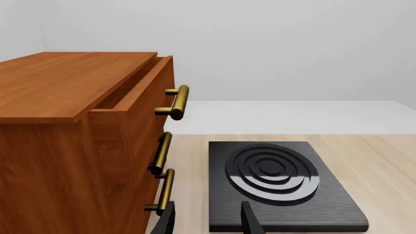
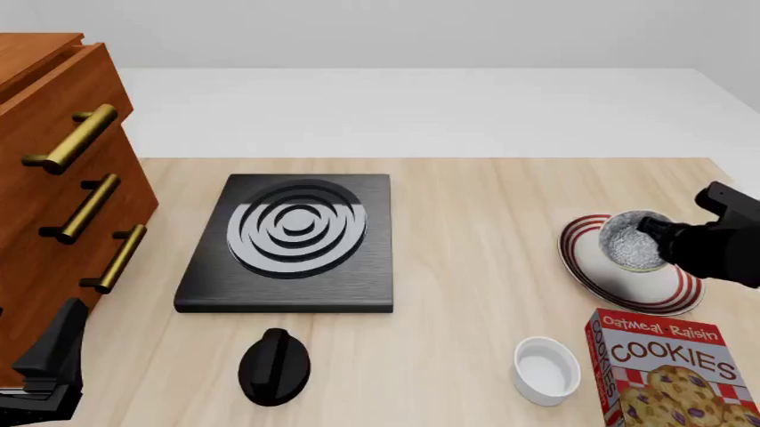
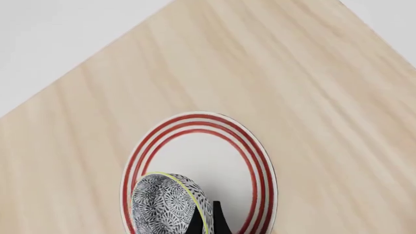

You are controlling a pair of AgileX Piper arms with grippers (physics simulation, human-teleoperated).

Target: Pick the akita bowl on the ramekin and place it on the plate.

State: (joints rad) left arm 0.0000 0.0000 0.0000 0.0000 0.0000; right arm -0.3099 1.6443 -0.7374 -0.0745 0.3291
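The akita bowl point(image 2: 632, 240) sits at the right of the front view, over the middle of the plate point(image 2: 594, 277), and no longer on the ramekin point(image 2: 546, 369), which stands bare and well apart toward the lower right of the frame beside the cookie box point(image 2: 671, 374). In the right wrist view the bowl point(image 3: 170, 204) appears tilted at the bottom of the frame, its dark patterned outside turned to the camera, above the plate's point(image 3: 254, 161) white centre. So the lift and carry look done; what seems left is setting the bowl down flat and letting go, since I cannot tell whether it already touches the plate. The right gripper point(image 2: 667, 238) is at the bowl's right rim, and one dark finger point(image 3: 215, 219) lies against the rim, so the claw looks clamped on the bowl. The left gripper point(image 2: 48, 374) waits at the lower left of the front view, by the wooden drawer cabinet point(image 2: 48, 205); in its wrist view its fingers point(image 1: 250, 220) stand apart and hold nothing, with the black stove plate point(image 1: 279, 185) ahead.
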